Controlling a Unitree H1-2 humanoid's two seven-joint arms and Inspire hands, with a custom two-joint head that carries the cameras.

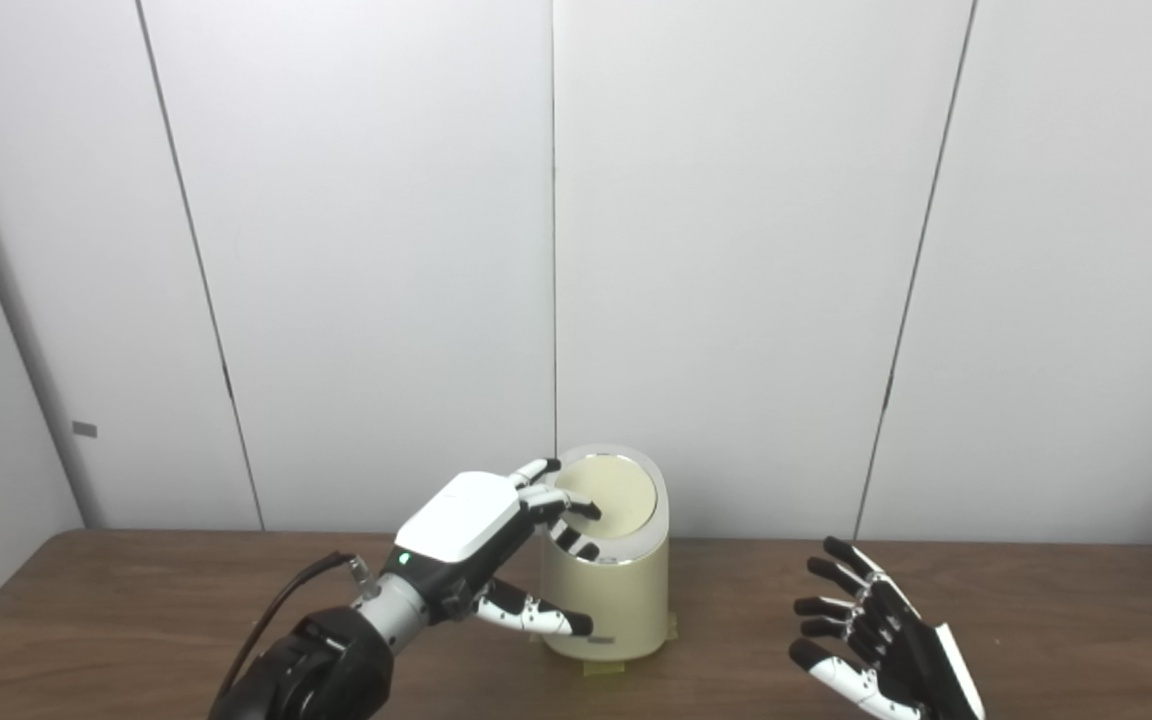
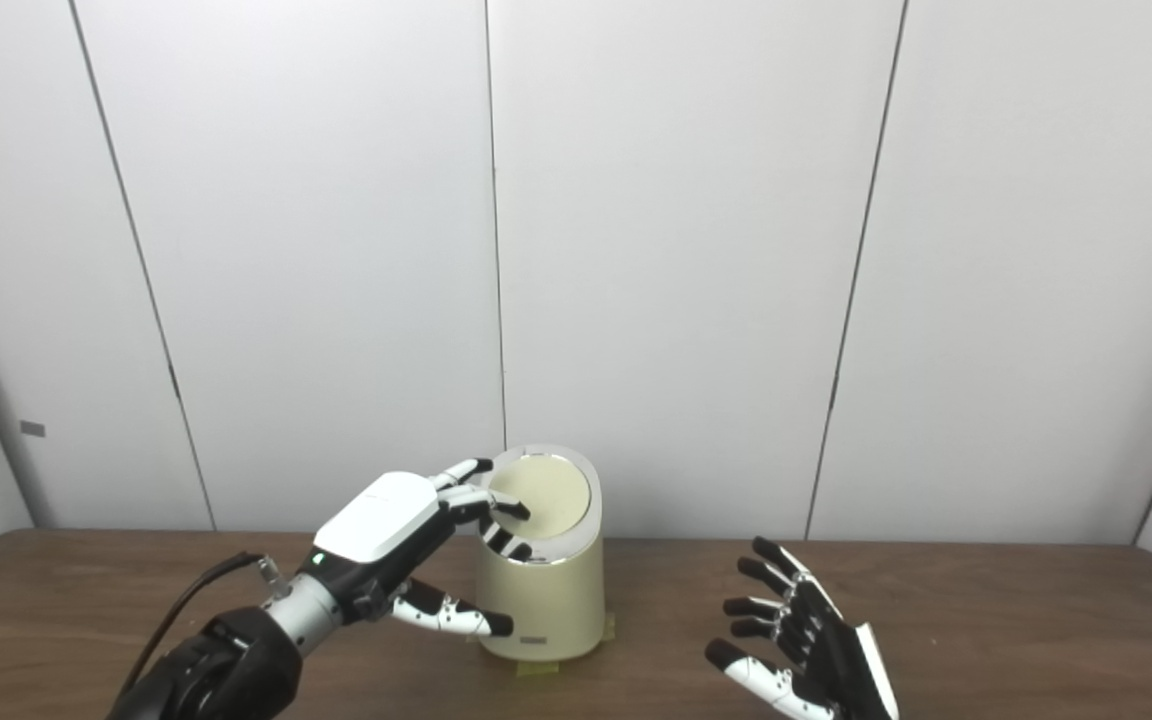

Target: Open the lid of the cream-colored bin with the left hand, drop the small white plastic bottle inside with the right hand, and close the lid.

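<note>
The cream-colored bin (image 1: 616,600) stands upright at the middle of the brown table, its round lid (image 1: 611,495) lying down flat in the slanted top. My left hand (image 1: 476,530) reaches over the bin's left rim, fingertips moving over the lid's left part and the thumb in the air in front of the bin; it grips nothing. My right hand (image 1: 871,640) hovers low at the bin's right, fingers spread and empty. No small white bottle shows in either view.
The brown table (image 1: 136,610) runs wall to wall, with white wall panels (image 1: 736,250) right behind the bin. Yellowish tape (image 1: 608,668) marks the bin's base. A black cable (image 1: 276,610) trails from my left wrist.
</note>
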